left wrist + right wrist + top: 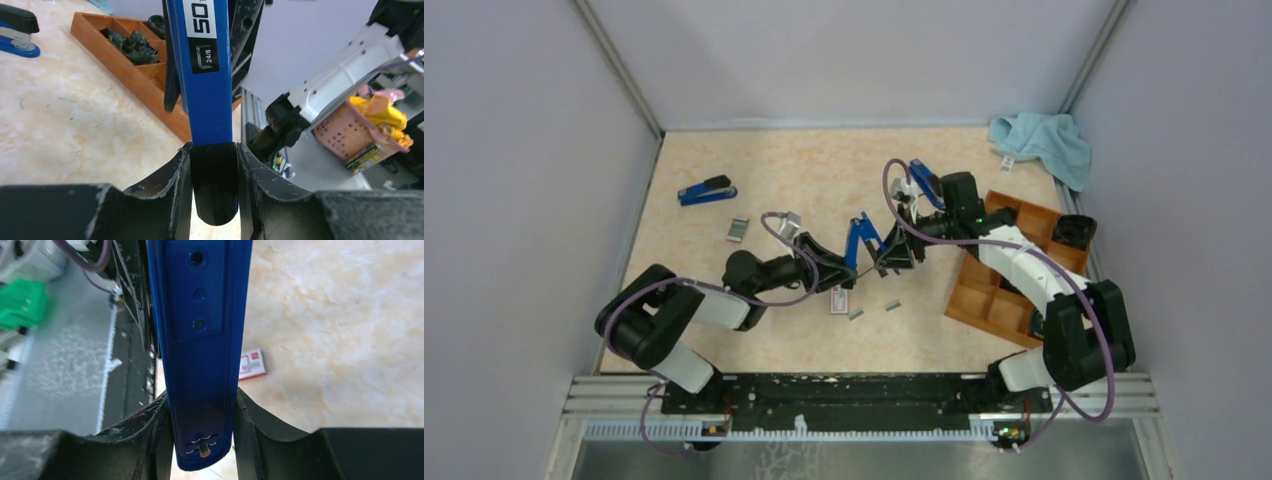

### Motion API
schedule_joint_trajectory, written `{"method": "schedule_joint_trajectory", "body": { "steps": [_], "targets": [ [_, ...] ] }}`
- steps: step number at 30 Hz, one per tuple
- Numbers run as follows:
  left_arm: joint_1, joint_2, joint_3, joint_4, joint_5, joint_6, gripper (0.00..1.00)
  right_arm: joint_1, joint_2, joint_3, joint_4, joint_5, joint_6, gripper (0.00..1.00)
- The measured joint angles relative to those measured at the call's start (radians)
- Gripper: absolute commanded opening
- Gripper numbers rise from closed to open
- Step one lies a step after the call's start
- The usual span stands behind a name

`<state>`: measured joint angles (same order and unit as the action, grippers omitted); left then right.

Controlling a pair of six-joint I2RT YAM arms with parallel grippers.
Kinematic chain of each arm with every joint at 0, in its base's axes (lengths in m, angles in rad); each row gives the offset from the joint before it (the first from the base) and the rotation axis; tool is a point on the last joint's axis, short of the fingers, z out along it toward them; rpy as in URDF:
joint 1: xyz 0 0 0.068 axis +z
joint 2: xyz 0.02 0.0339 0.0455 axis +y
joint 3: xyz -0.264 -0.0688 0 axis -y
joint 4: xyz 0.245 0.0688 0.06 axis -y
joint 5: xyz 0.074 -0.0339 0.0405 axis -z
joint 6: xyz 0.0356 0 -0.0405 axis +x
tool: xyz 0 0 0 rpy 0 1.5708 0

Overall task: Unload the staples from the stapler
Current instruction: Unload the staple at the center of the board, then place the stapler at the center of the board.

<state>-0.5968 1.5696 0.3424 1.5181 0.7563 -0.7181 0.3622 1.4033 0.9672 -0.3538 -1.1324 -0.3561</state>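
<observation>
Top external: find the stapler (862,236) hinged open in mid-air, pinched at one end by the left gripper (848,266) and at the other by the right gripper (887,256). Note two strips of staples (856,314) on the table (804,170) just below, near the small white box (838,300).

Left wrist: see fingers (170,190) clamped on the labelled arm's black tip.

Right wrist: see fingers (255,430) clamped on the blue base.

Probably best: hold both grips firm, tip the opened stapler downward, shake gently to slide out any strip inside.
</observation>
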Motion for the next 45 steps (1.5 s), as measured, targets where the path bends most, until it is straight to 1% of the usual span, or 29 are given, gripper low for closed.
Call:
{"method": "schedule_joint_trajectory", "body": {
  "steps": [1,3,6,7,8,9,10,12,14,18,22,27,30,32,35,38,39,41,42,45],
  "targets": [
    [-0.017,-0.006,0.003,0.000,-0.025,-0.015,0.00,0.005,-0.011,-0.031,0.063,-0.018,0.072,0.05],
    [-0.044,-0.018,0.006,-0.001,-0.074,-0.032,0.00,0.014,-0.029,-0.079,0.185,-0.041,0.199,0.15],
    [-0.085,-0.036,0.013,-0.001,-0.156,-0.033,0.00,0.024,-0.048,-0.146,0.389,-0.065,0.380,0.36],
    [-0.100,-0.040,0.017,-0.003,-0.183,-0.031,0.00,0.026,-0.054,-0.160,0.436,-0.068,0.422,0.48],
    [-0.111,-0.042,0.022,-0.004,-0.208,-0.029,0.00,0.027,-0.061,-0.175,0.491,-0.070,0.470,0.53],
    [-0.121,-0.043,0.026,-0.005,-0.231,-0.029,0.00,0.027,-0.065,-0.181,0.520,-0.074,0.501,0.61],
    [-0.126,-0.045,0.029,-0.006,-0.248,-0.030,0.00,0.029,-0.069,-0.184,0.552,-0.093,0.529,0.67],
    [-0.136,-0.054,0.031,-0.006,-0.259,-0.042,0.00,0.030,-0.080,-0.188,0.584,-0.090,0.549,0.74],
    [-0.144,-0.070,0.035,-0.006,-0.271,-0.051,0.00,0.025,-0.091,-0.189,0.600,-0.091,0.567,0.79],
    [-0.153,-0.095,0.035,-0.013,-0.288,-0.072,0.00,0.022,-0.127,-0.185,0.568,-0.069,0.541,0.82],
    [-0.153,-0.145,0.032,-0.083,-0.351,-0.069,0.00,0.000,-0.161,-0.145,0.425,-0.072,0.447,0.82],
    [-0.133,-0.263,0.022,-0.282,-0.460,-0.044,0.00,-0.066,-0.232,-0.080,0.229,-0.073,0.276,0.83],
    [-0.101,-0.312,0.029,-0.413,-0.498,-0.031,0.00,-0.095,-0.295,-0.074,0.175,-0.071,0.215,0.84],
    [-0.065,-0.324,0.068,-0.547,-0.514,-0.020,0.00,-0.104,-0.327,-0.074,0.158,-0.065,0.190,0.84],
    [-0.010,-0.300,0.185,-0.776,-0.534,0.004,0.00,-0.105,-0.345,-0.074,0.143,-0.044,0.167,0.84],
    [0.040,-0.212,0.373,-1.022,-0.566,0.054,0.00,-0.108,-0.345,-0.075,0.127,-0.010,0.152,0.84],
    [0.057,-0.154,0.480,-1.142,-0.590,0.079,0.00,-0.108,-0.345,-0.075,0.124,0.000,0.147,0.84],
    [0.083,-0.035,0.669,-1.322,-0.639,0.131,0.00,-0.109,-0.345,-0.075,0.124,0.015,0.142,0.84],
    [0.097,0.031,0.768,-1.406,-0.663,0.159,0.00,-0.109,-0.345,-0.075,0.124,0.023,0.139,0.84],
    [0.146,0.198,0.999,-1.607,-0.713,0.245,0.00,-0.110,-0.349,-0.075,0.123,0.045,0.137,0.84]
  ]
}}
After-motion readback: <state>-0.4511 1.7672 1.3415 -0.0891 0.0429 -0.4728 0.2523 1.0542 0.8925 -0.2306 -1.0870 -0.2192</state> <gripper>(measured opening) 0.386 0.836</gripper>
